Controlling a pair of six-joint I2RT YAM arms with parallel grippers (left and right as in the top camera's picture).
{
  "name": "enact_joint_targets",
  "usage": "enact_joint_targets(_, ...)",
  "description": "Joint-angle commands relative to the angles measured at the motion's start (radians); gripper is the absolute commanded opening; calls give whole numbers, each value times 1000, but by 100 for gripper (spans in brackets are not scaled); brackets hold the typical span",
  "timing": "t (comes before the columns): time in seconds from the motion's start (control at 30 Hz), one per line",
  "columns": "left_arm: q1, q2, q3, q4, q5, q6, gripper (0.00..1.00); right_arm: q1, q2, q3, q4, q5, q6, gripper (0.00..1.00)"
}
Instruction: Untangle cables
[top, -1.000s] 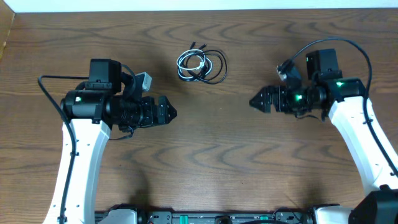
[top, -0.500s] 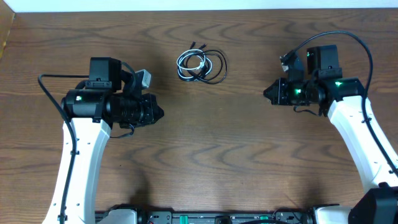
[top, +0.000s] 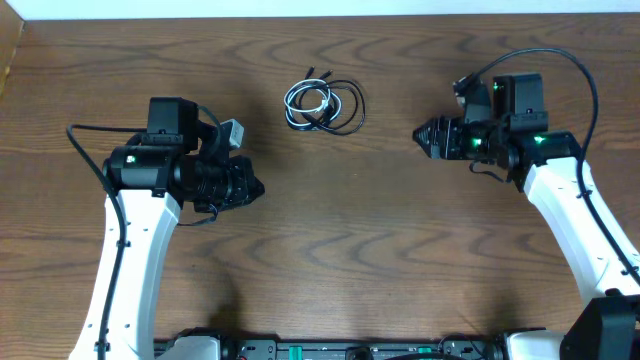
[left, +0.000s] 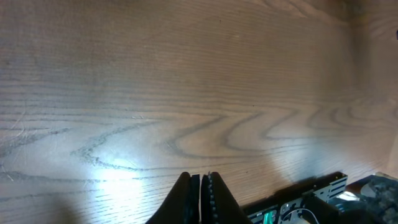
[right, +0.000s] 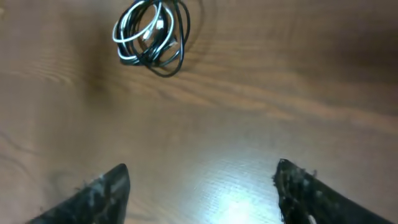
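The cables (top: 323, 104) lie in a small tangled coil of black and white loops at the table's back middle; the right wrist view shows the same cables (right: 152, 36) well ahead of the fingers. My left gripper (top: 256, 186) hovers left of centre, in front of the coil and apart from it, its jaws pressed together on nothing. In the left wrist view that left gripper (left: 201, 180) faces mostly bare wood. My right gripper (top: 421, 137) hangs to the coil's right, pointing at it, jaws wide apart. The right gripper (right: 202, 174) is empty.
Thick black wires arch over the right arm (top: 540, 62) and loop beside the left arm (top: 85, 140). The table's front rail with electronics (left: 305, 199) shows in the left wrist view. A pale wall edge (top: 320, 8) runs along the back.
Both grippers snapped shut; the right one has since opened wide again and edged left toward the coil. The left one stays shut. The cables have not moved.
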Motion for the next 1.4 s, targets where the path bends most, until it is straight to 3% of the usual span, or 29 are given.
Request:
enact_joint_targets(0.0, -4, 6, -5, -3, 13, -2, 14, 18, 13, -5, 5, 49, -3, 75)
enact_joint_targets(0.17, -4, 6, -5, -2, 13, -2, 31, 28, 15, -20, 6, 50, -3, 84)
enact_joint_targets(0.27, -4, 6, -5, 2, 13, -2, 35, 29, 15, -22, 5, 50, -3, 92)
enact_joint_targets(0.47, -4, 6, -5, 1, 13, -2, 40, 45, 15, -25, 5, 50, -3, 98)
enact_joint_targets(0.97, -4, 6, -7, 3, 13, -2, 42, 105, 15, -61, -32, 50, 2, 99)
enact_joint_targets(1.37, -4, 6, -7, 6, 13, -2, 42, 216, 15, -94, -74, 27, 91, 99)
